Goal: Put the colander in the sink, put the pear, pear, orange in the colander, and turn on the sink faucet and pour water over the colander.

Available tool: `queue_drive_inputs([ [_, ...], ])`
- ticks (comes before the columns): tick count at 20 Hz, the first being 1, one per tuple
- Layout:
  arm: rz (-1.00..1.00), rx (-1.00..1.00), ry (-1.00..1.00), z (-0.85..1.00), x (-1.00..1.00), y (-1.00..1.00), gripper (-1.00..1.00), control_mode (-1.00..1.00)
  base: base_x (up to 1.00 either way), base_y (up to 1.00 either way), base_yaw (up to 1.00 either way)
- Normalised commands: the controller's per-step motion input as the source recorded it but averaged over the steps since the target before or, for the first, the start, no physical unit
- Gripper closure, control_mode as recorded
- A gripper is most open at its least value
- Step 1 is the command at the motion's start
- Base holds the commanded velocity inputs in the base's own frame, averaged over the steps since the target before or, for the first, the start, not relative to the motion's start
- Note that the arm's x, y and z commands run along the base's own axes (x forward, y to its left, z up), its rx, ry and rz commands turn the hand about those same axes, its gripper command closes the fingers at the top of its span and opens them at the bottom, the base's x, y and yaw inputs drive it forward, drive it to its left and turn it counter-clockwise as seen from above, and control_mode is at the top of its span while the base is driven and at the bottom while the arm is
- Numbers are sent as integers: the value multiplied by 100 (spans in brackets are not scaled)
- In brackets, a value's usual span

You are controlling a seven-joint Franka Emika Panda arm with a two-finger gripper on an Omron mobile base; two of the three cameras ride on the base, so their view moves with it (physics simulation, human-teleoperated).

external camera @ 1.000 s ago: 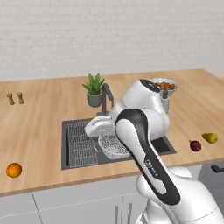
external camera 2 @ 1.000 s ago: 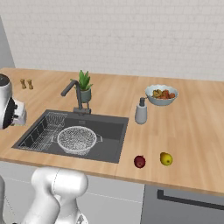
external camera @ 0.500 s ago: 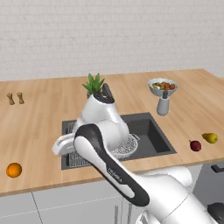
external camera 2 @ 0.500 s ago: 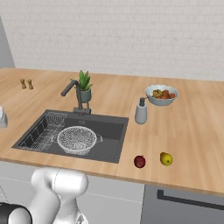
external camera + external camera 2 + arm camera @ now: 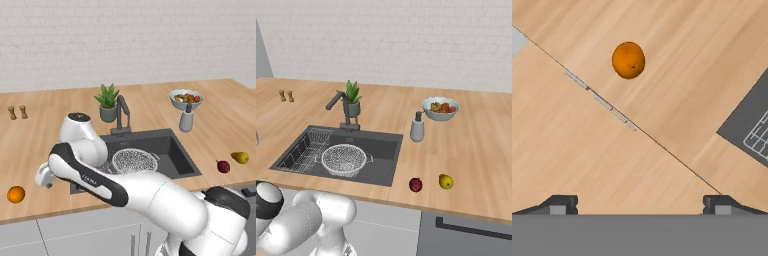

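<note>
Orange (image 5: 16,194) sits alone at the near left of the worktop (image 5: 35,145), my hand (image 5: 640,204) hangs off to the right of it with fingers wide apart, colander (image 5: 134,161) already in the sink (image 5: 172,150), so next I must descend and centre on the fruit.

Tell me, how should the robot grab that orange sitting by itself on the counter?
The orange is a small round ball lying alone on the bare wooden counter, left of the sink. It has no handle or stem to use, so probably best to come straight down from above and pinch it across its widest middle. The gripper is open wide, which looks like enough room.
</note>
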Motion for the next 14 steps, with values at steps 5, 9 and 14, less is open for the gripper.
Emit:
queue_drive_inputs([
  [5, 1, -21, 18, -18, 35, 72, -100, -100, 0, 0, 0],
  [9, 0, -21, 7, -37, 25, 61, -100, -100, 0, 0, 0],
  [14, 0, -17, 0, -53, 12, 41, -100, -100, 0, 0, 0],
])
